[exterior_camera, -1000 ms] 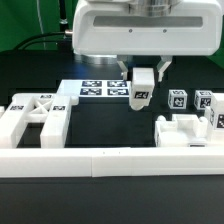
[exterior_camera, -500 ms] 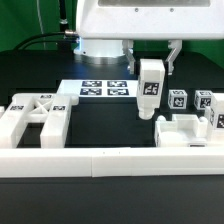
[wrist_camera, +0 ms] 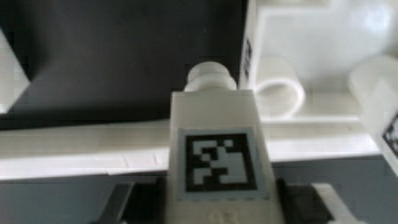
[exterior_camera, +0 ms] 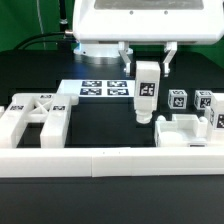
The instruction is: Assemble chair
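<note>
While it hangs, leg (exterior_camera: pixel 148 100): upright, peg end down, probably for insertion.
Tool (exterior_camera: pixel 147 68): pinching leg top, which keeps it vertical.
Likely target: chair part (exterior_camera: pixel 185 133), just beside.

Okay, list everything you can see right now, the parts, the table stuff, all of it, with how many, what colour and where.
held leg: one, white with a black-and-white tag, upright in the gripper, middle of the exterior view
frame part: one, white, on the table at the exterior view's left
panel part: one, white, at the exterior view's right
small blocks: at least two, white with tags, behind the panel part
marker board: one, white with four tags, flat at the back
border rail: one, white, along the front
table: one, black
gripper: one, closed on the held leg
</note>
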Controlling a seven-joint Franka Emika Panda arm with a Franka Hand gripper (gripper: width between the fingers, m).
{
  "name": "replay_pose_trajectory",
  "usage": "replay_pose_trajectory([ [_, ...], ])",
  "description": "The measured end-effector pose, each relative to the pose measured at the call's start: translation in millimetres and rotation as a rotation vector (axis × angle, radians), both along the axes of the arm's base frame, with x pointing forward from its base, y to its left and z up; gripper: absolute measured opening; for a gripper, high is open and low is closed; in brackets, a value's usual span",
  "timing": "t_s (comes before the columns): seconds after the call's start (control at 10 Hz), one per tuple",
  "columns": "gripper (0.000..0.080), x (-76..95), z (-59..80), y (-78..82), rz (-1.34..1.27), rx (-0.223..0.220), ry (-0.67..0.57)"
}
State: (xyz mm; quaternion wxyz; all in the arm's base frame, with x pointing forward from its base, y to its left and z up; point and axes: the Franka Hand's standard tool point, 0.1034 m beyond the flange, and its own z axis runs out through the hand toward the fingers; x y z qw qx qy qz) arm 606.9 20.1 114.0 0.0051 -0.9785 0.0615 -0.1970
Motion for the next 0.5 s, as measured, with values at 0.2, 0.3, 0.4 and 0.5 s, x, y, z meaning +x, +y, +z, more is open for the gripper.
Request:
replay_pose_trajectory([
  [0.2,0.0287,11.0,3.7,16.1,0.012,-0.004,-0.074],
  [0.3,0.0287,9.4,1.6,12.7,0.012,-0.006,-0.062],
  [0.4,0.0287,9.6,1.6,12.2,0.012,-0.006,-0.062],
  [0.5,0.0287,9.8,0.4,12.0,0.014,-0.010,-0.067],
])
